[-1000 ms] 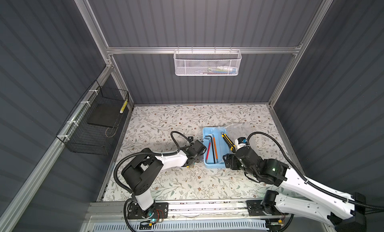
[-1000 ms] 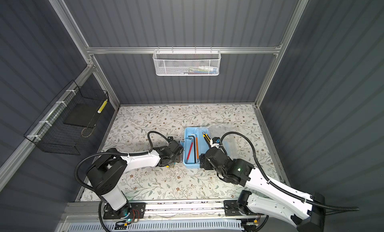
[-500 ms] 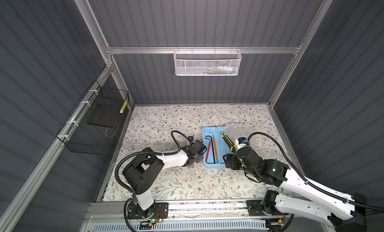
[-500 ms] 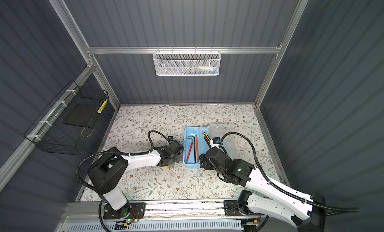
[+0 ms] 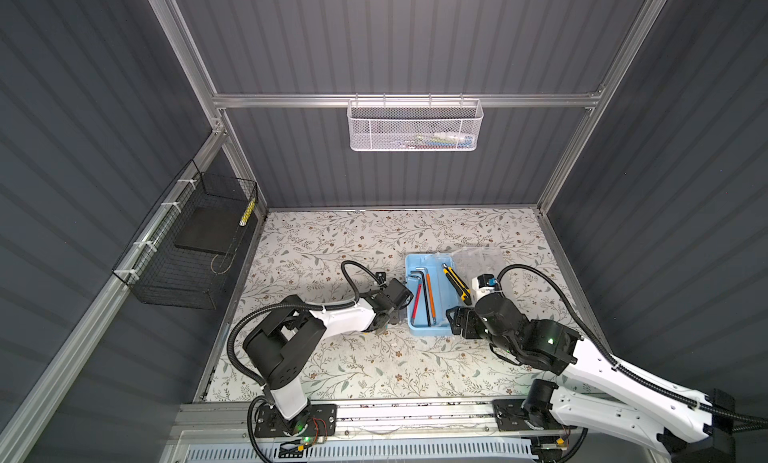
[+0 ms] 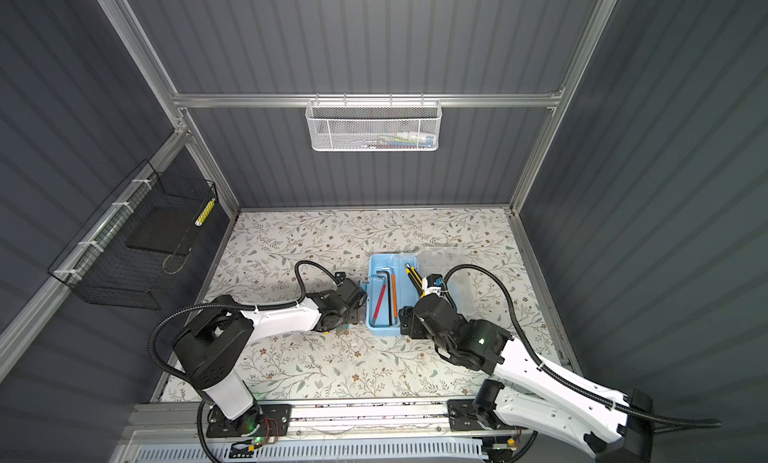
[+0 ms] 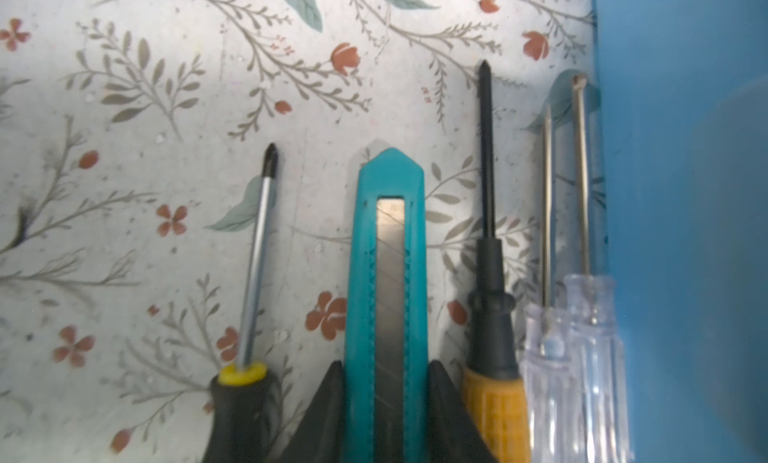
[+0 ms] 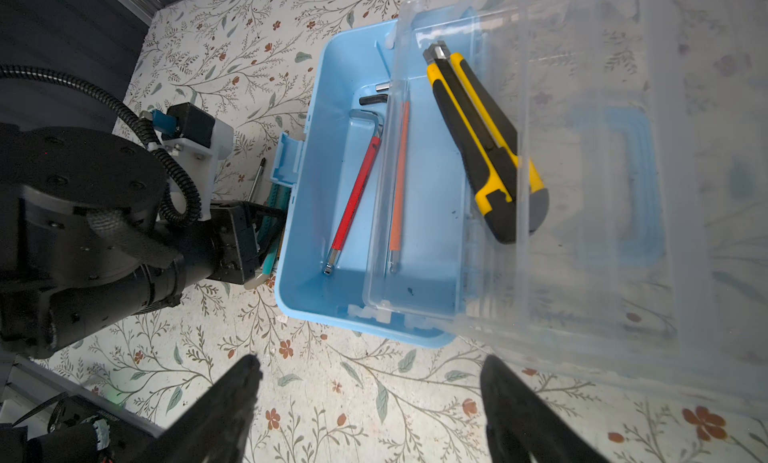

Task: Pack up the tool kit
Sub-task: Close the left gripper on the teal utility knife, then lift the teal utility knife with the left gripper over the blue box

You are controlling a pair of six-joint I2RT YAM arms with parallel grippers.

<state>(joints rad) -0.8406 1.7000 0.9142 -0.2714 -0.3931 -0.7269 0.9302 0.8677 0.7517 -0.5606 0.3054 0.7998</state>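
Observation:
The light-blue box [image 5: 430, 331] [image 8: 291, 249] stands open, its clear lid [image 5: 478, 257] [image 8: 602, 191] swung to the right. Inside lie a red hex key [image 8: 355, 195], an orange one [image 8: 399, 178] and a yellow-black knife [image 5: 456, 283] [image 8: 482, 149]. Against the box's left wall, my left gripper [image 5: 384, 319] [image 7: 387, 365] is shut on the teal utility knife [image 7: 390, 253], which lies on the floor among several screwdrivers [image 7: 490, 274]. My right gripper [image 5: 455, 324] [image 8: 370, 363] hangs open and empty over the floor by the box's near end.
A white mesh basket [image 5: 415, 126] hangs on the back wall. A black wire basket [image 5: 187, 249] holding a dark slab hangs on the left wall. Dark ribbed walls close in the floral floor; the arms' rail [image 5: 374, 411] runs along the front.
The left jaws have drawn in slightly around the teal knife. Neither arm has shifted noticeably, and the box and tools lie as before.

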